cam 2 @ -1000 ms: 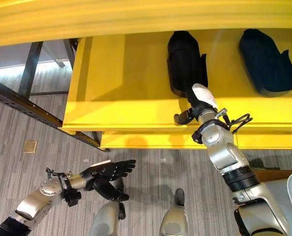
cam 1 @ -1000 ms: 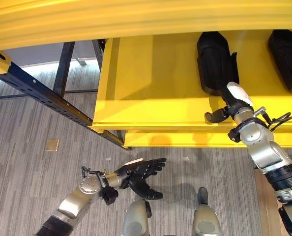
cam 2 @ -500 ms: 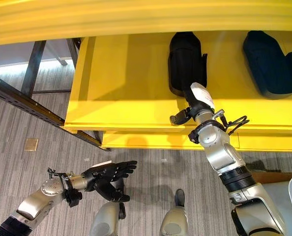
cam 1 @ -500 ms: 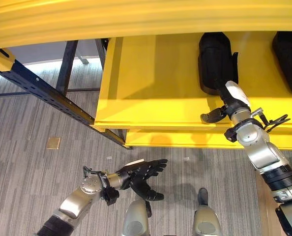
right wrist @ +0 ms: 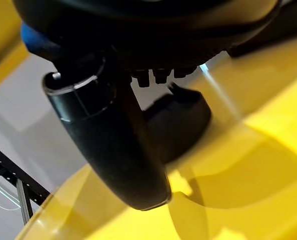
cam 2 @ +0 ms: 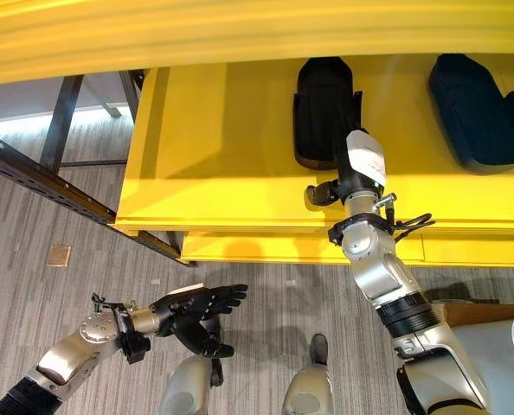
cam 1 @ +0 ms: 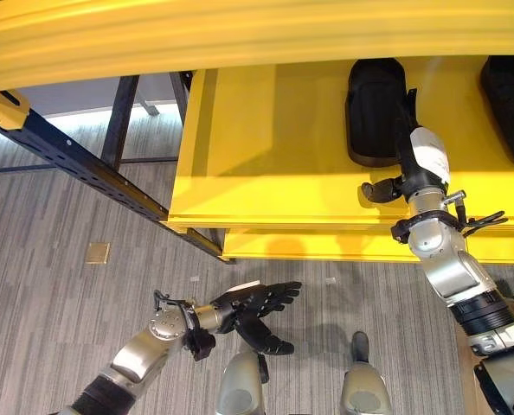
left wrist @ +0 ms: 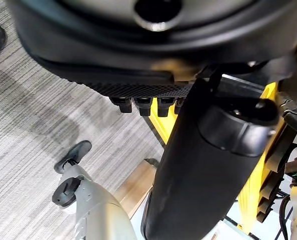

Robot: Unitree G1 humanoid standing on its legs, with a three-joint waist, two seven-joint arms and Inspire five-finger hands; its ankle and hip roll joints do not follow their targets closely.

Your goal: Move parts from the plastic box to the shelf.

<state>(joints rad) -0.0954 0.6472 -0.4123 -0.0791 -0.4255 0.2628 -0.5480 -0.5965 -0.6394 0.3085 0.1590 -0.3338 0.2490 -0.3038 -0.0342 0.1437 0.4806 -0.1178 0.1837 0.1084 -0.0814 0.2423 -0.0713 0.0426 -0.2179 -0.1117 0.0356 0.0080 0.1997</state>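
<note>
Moved: my right hand (cam 2: 350, 177) reached farther onto the shelf (cam 2: 231, 164) | fingers hidden behind black part (cam 2: 322, 108), grip unclear | left hand (cam 2: 196, 309) open, empty | next: pull back.

Two black parts are lying on the yellow shelf (cam 2: 222, 147): one part (cam 2: 322, 108) toward the middle, a second part (cam 2: 478, 108) toward the shelf's right end. One small tan square (cam 2: 59, 255) is sitting on the floor.
</note>
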